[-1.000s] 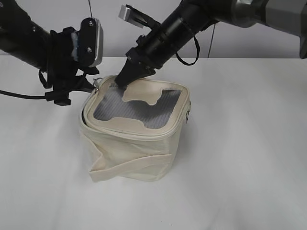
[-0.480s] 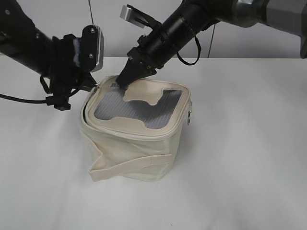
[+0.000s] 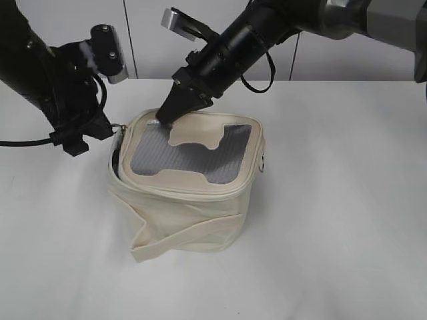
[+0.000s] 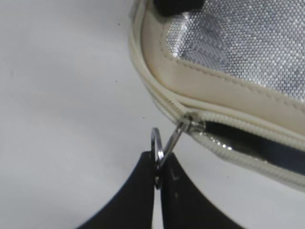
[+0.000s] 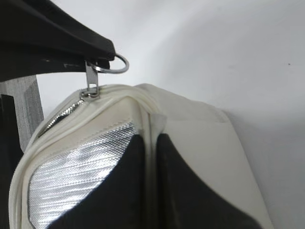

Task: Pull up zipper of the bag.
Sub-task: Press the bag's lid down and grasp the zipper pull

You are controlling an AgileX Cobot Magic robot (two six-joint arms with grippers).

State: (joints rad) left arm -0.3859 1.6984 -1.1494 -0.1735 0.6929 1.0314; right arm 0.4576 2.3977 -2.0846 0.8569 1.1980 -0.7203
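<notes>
Exterior camera looking down at slant from front, mid-distance, facing bag (image 3: 183, 183) on worktop (image 3: 347, 220). Both wrist cameras sitting very near, sharing same lid corner and ring pull (image 4: 157, 143).

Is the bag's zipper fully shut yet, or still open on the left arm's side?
Still partly open: past the slider the zipper gapes dark. The left gripper holds the ring pull.
</notes>
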